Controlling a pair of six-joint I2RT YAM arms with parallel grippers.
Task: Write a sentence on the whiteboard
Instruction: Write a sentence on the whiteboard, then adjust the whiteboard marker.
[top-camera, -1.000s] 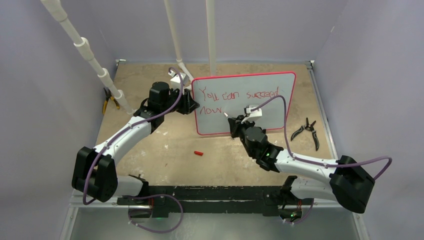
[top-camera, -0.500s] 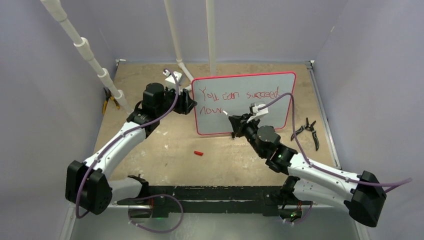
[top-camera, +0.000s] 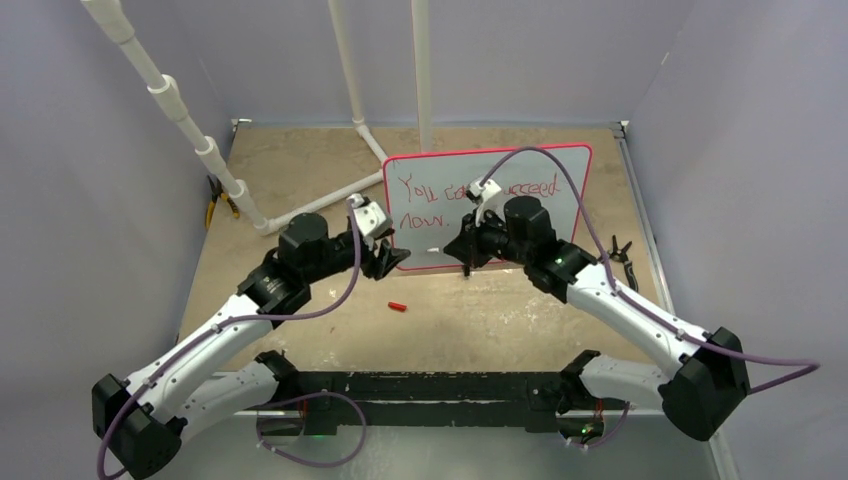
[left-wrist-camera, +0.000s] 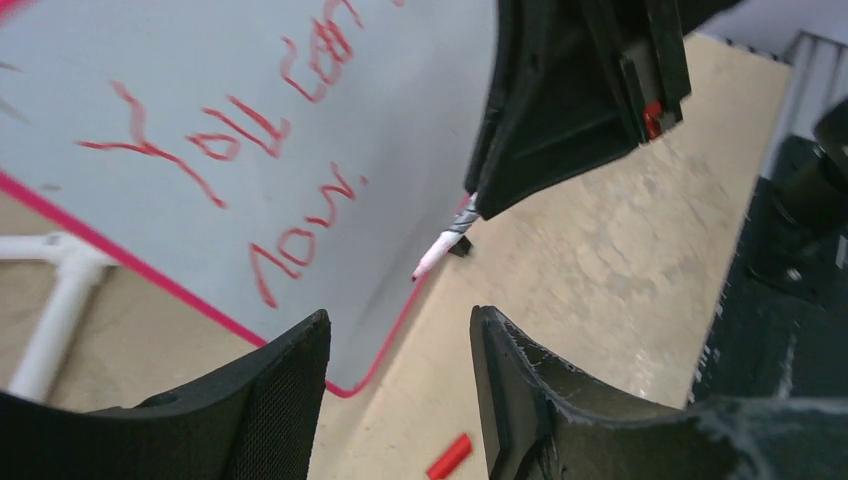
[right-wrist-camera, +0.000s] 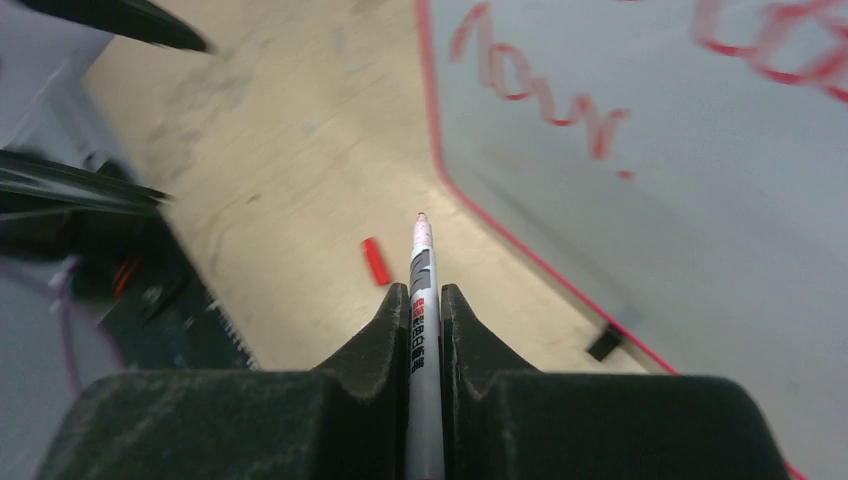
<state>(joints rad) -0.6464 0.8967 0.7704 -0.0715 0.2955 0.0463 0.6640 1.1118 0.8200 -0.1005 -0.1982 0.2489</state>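
The sentence (top-camera: 420, 188) (left-wrist-camera: 240, 128) (right-wrist-camera: 540, 90), red and uneven, reads "You can succeed now." in two lines. It lies ahead of the right pincer (top-camera: 455, 247) (right-wrist-camera: 425, 300) and to the right of its tips. The arm behind that pincer hides part of the upper line from above. The lettering sits on the whiteboard (top-camera: 412, 248) (left-wrist-camera: 420, 120) (right-wrist-camera: 720, 230), whose lower left corner is just beside the same tips.

The right pincer is clamped narrow on the marker (top-camera: 437, 249) (left-wrist-camera: 445, 240) (right-wrist-camera: 422, 265), which runs straight out between its fingers. The bare tip points past the board's corner toward the tabletop, with "now." to its right. Whether the tip touches the board cannot be told.

The cap (top-camera: 398, 307) (left-wrist-camera: 450, 456) (right-wrist-camera: 376, 260), small and red, lies on the table (top-camera: 300, 170) ahead of the right pincer and slightly left of the marker's tip.

The left pincer (top-camera: 392, 262) (left-wrist-camera: 400, 330) faces the right one across the board's lower left corner, near it but apart. Its fingers stand parted at a moderate gap with nothing between them. The cap lies well below its tips. A white pipe (top-camera: 300, 213) (left-wrist-camera: 60, 290) lies on the table behind it.
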